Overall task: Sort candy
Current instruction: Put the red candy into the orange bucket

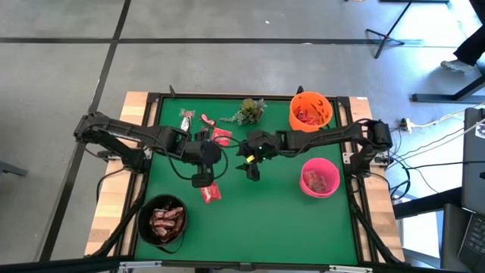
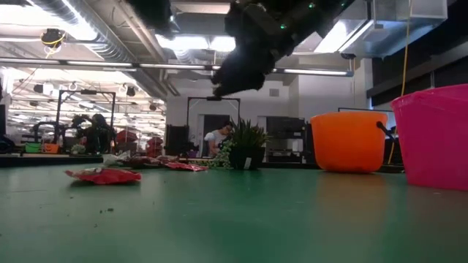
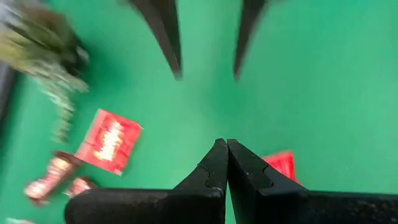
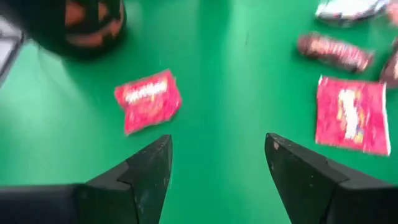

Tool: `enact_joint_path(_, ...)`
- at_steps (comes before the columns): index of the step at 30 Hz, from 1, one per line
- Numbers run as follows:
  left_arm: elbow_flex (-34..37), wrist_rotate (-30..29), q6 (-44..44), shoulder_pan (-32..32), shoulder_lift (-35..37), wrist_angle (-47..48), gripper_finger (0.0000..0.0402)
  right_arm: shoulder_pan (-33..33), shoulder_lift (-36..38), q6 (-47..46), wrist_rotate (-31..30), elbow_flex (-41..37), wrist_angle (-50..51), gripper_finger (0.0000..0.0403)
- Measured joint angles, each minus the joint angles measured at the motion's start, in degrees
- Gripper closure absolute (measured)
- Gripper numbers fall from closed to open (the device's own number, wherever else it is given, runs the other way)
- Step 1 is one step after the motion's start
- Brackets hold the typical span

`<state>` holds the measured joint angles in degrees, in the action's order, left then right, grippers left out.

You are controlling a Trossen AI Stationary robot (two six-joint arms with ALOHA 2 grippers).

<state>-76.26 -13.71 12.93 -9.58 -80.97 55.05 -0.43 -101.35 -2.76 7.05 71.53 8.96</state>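
Presently a pick is being lined up: the right tool (image 1: 250,161), spread and empty, is held near the plant sprig (image 1: 248,111), where loose candy (image 1: 220,136) is scattered; descent and closing seem required. The left tool (image 1: 198,180) is clenched, empty.

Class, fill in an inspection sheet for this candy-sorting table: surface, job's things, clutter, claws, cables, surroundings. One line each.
Surface: green mat in a black frame on a wooden table.
Job's things: loose candy, with one red packet near the table's middle and more near the far edge; orange bowl, pink bowl and black bowl each hold candy.
Clutter: green plant sprig at the far edge.
Claws: left claw shut, empty; right claw open, empty, above the mat.
Cables: leads on the floor right of the table.
Surroundings: concrete floor, stands; a person's shoe at the high view's right edge.
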Motion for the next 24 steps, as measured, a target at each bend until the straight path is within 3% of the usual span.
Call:
enact_joint_path(5, 9.64, 6.68, 2.48, 0.33, 0.00, -5.28, 0.0393, 0.03, 3.83, 3.11, -4.57, -0.07, 5.58, 0.0150)
enact_joint_path(11, 21.07, 16.40, 3.60, 0.20, -0.95, -17.64, 0.0316, -2.08, 10.86, 9.14, -6.09, -0.02, 7.39, 0.0150)
enact_joint_path(18, 24.30, 18.04, 4.96, -0.54, -5.30, -22.57, 0.0209, -6.30, 15.37, 10.99, -3.25, 0.02, 9.70, 0.0150)
enact_joint_path(24, 24.29, 18.75, 4.70, -3.62, -10.97, -22.50, 0.0157, -7.25, 15.22, 10.78, -1.58, -0.01, 11.12, 0.0150)
